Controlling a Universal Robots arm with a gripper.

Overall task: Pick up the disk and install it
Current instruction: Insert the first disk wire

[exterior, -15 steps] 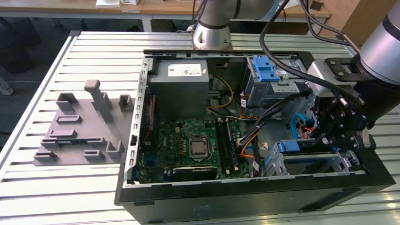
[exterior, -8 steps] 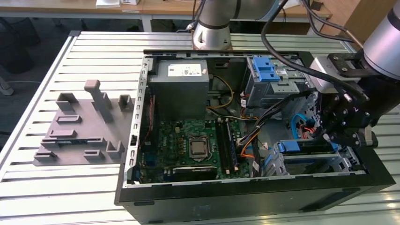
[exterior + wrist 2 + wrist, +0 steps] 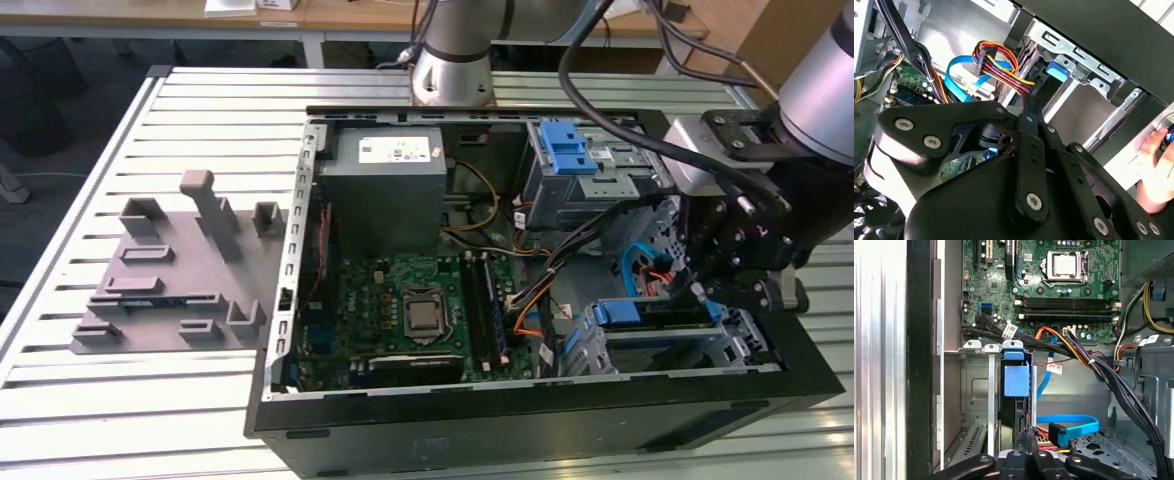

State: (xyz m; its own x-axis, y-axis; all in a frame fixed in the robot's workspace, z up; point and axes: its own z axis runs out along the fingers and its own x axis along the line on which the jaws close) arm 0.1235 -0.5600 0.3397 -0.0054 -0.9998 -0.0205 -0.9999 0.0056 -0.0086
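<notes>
The disk [image 3: 1010,420] stands on edge in a slot of the grey drive cage [image 3: 974,390] at the case's near corner, on the exterior view's right. Its blue carrier bracket [image 3: 1016,379] sits at the cage's rim. The same blue bracket [image 3: 1056,70] shows in the second wrist view, and the disk [image 3: 654,318] lies in the cage in the exterior view. My gripper [image 3: 727,295] hangs inside the case right at the disk's rear end. Its black fingers come together to a thin tip [image 3: 1026,107], the gripper [image 3: 1027,442] shut, close against the disk's edge.
The open computer case [image 3: 534,400] lies on a slatted table. Inside are the motherboard [image 3: 414,310], a grey power supply box [image 3: 387,190], a second cage with a blue latch [image 3: 567,150], and cables [image 3: 1069,422] beside the disk. A grey fixture plate [image 3: 174,270] lies beside it. A person's hand [image 3: 1154,165] is at the case.
</notes>
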